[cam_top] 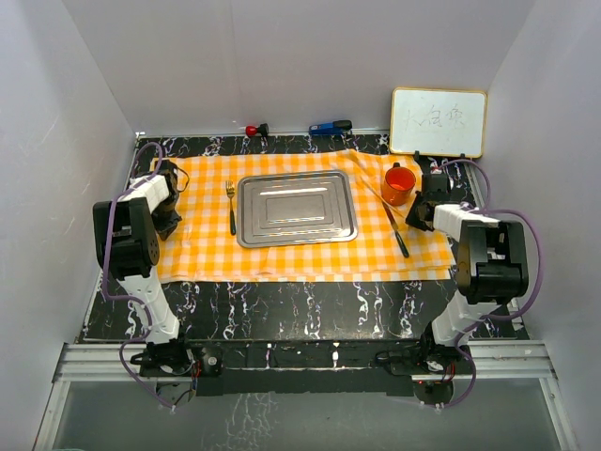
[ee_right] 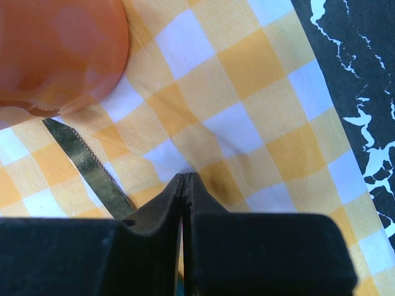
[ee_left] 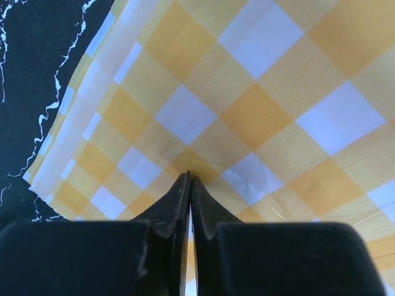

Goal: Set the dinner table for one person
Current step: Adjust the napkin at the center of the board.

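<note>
On the cloth [cam_top: 197,254] lie tray [cam_top: 249,211], fork [cam_top: 231,207], knife [cam_top: 394,225], cup [cam_top: 398,184]; left fingers [ee_left: 178,203], right fingers [ee_right: 170,203] clenched

Left arm [cam_top: 131,235], left side of the top view: white rounded links joined by boxy black joint housings. Right arm [cam_top: 484,249], right side: same build, with a large black block at mid-arm.

Left cable [cam_top: 111,258]: purple, loops along the outer side of the arm and down toward the bottom of the frame. Right cable [cam_top: 537,263]: purple, arcs wide round the outer side.

Left base [cam_top: 171,357] and right base [cam_top: 437,362], bottom of frame: black, with cable loops gathered beside each.

Left gripper [ee_left: 189,180], wrist view: matte black body fills the lower frame, and two black fingers taper to pointed tips. Right gripper [ee_right: 184,177]: identical, matte black with wedge-shaped fingers.
</note>
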Controlling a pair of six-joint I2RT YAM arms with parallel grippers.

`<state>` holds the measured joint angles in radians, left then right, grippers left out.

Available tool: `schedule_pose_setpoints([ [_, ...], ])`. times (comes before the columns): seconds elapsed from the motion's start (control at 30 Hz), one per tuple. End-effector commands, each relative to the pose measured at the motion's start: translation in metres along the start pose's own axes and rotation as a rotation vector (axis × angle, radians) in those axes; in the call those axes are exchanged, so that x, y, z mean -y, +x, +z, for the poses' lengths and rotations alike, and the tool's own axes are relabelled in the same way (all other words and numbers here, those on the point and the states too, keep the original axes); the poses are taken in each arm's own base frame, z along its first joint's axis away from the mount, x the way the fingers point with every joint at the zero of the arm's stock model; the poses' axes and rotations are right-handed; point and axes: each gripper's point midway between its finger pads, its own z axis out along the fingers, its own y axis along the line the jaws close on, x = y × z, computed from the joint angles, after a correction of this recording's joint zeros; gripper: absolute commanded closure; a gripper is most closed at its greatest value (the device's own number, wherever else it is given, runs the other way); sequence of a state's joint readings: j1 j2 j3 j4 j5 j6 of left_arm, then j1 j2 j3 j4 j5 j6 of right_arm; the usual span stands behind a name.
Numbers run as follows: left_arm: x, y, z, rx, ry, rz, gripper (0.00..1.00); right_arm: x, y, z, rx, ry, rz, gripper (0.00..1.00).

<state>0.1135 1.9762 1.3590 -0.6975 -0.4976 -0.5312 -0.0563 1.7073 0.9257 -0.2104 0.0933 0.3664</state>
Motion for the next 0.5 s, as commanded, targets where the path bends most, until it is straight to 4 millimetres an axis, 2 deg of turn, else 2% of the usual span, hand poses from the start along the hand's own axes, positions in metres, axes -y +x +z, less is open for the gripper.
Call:
schedule_pose_setpoints([
  [0.0, -0.006, 0.005, 0.003, -0.019, -0.051, 0.014, 0.97, 0.022, 0.056, -0.005, -0.177, 0.045, -0.027, 1.00],
  [0.3, -0.022, 0.018, 0.008, -0.042, -0.136, 0.004, 0.98, 0.010, 0.070, -0.012, -0.213, -0.028, -0.022, 1.00],
  [0.47, -0.027, 0.033, 0.010, -0.071, -0.151, -0.001, 0.98, 0.004, 0.082, -0.019, -0.230, -0.057, -0.029, 1.00],
])
